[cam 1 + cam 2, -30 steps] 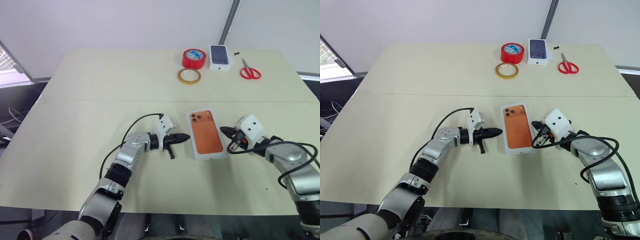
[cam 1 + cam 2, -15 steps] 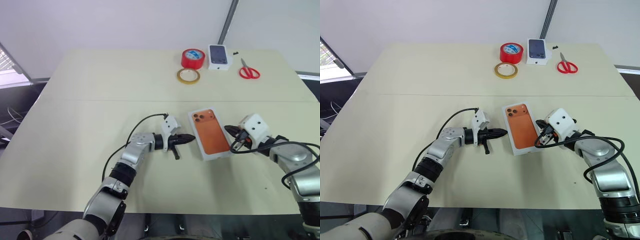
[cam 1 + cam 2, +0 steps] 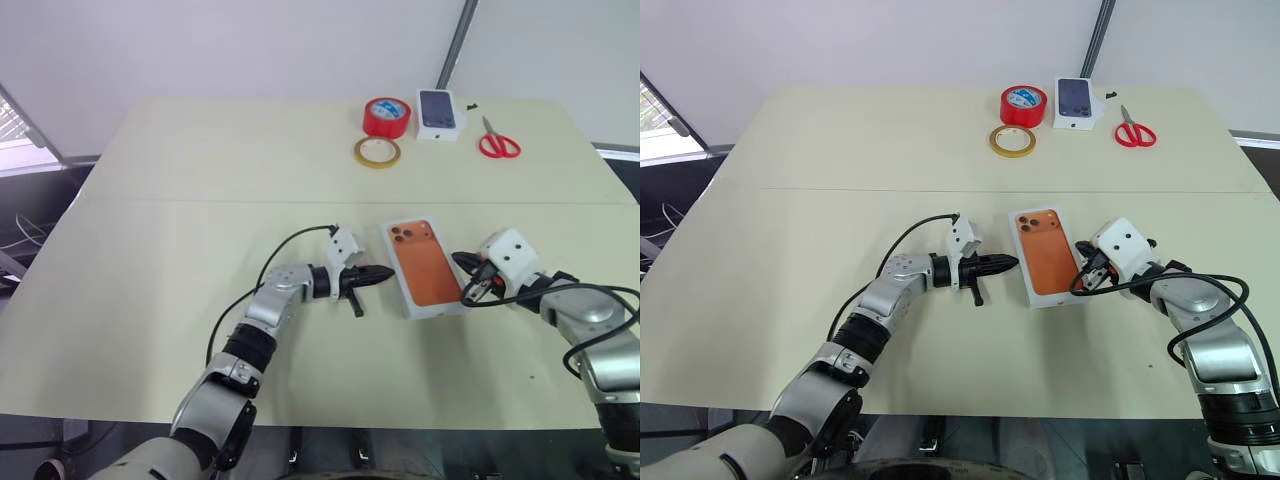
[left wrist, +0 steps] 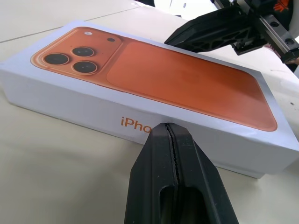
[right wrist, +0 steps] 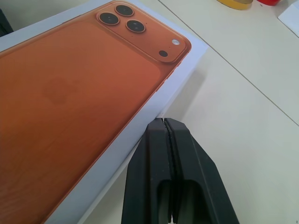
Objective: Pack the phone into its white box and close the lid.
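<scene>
The closed white cardboard box [image 3: 424, 266], its lid printed with a copper-orange phone picture, lies flat on the beige table [image 3: 180, 200] between the left gripper [image 3: 385, 272] and right gripper [image 3: 460, 264], both with fingers pressed together, gripping nothing.

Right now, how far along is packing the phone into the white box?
Not under way, by the look of it: the white rectangular cardboard box lies closed on the beige table, and its lid, printed with an orange phone, sits flush. Whether the phone is inside is hidden. In hand: nothing. The left gripper and right gripper, both shut, flank its long sides. Left: edging toward the box.
</scene>
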`<state>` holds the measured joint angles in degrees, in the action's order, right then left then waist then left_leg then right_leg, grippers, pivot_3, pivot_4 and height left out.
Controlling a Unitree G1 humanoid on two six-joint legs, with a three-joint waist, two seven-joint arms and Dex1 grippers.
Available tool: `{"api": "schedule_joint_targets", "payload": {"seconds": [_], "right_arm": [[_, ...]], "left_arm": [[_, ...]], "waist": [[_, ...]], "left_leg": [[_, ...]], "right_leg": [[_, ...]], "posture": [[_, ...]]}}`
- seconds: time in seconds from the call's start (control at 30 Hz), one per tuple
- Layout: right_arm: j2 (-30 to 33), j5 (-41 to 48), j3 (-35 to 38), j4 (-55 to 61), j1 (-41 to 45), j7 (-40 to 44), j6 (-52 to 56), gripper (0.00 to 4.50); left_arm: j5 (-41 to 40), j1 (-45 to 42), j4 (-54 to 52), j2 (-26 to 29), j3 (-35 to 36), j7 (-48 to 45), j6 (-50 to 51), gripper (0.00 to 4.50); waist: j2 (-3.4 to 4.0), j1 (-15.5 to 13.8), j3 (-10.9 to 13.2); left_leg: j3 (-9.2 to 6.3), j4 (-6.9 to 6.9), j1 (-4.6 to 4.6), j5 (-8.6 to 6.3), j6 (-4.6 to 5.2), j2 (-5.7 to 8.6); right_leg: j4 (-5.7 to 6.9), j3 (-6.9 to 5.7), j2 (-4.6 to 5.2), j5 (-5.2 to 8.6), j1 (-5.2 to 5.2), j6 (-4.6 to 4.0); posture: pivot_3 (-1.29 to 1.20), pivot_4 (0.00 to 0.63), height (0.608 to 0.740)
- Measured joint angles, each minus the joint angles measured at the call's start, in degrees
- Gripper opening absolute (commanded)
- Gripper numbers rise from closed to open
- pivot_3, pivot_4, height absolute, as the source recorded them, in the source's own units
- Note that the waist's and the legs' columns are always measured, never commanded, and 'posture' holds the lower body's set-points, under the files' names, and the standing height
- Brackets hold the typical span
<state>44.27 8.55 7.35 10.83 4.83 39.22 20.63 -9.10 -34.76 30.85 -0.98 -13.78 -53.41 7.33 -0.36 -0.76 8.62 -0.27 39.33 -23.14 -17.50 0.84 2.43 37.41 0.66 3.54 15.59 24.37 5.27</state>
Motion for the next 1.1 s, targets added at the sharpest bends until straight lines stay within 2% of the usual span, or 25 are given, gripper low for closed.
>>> {"api": "schedule_joint_targets", "payload": {"seconds": [0.73, 0.93, 1.1], "right_arm": [[-0.1, -3.8, -2.0, -3.1, 0.4, 0.3, -2.5, 0.03], [-0.8, 2.8, 4.1, -3.3, 3.8, 1.5, -2.3, 0.03], [-1.6, 4.0, 1.8, -1.8, 2.2, 4.3, -2.3, 0.03]], "left_arm": [[0.6, -0.5, 0.6, 0.3, 0.4, 0.6, -0.2, 0.0], [-1.7, -6.5, 1.8, -0.7, 4.6, 1.9, 0.0, 0.0], [1.2, -11.3, 10.2, -3.1, 3.3, 5.1, -4.4, 0.0]], "waist": [[0.0, 0.1, 0.0], [-0.01, 0.0, 0.0], [-0.01, -0.1, 0.0]], "left_leg": [[0.0, 0.0, 0.04, 0.01, -0.02, 0.0], [0.01, 0.0, 0.03, 0.03, -0.05, 0.0], [0.03, 0.0, 0.03, 0.02, -0.03, 0.01]], "right_leg": [[0.04, 0.0, -0.01, 0.0, 0.0, 0.0], [0.04, 0.0, -0.01, 0.0, 0.0, 0.0], [0.04, 0.0, -0.03, 0.0, 0.0, 0.01]], "posture": [[0.0, 0.15, 0.74], [0.0, 0.15, 0.74], [0.0, 0.15, 0.74]]}}
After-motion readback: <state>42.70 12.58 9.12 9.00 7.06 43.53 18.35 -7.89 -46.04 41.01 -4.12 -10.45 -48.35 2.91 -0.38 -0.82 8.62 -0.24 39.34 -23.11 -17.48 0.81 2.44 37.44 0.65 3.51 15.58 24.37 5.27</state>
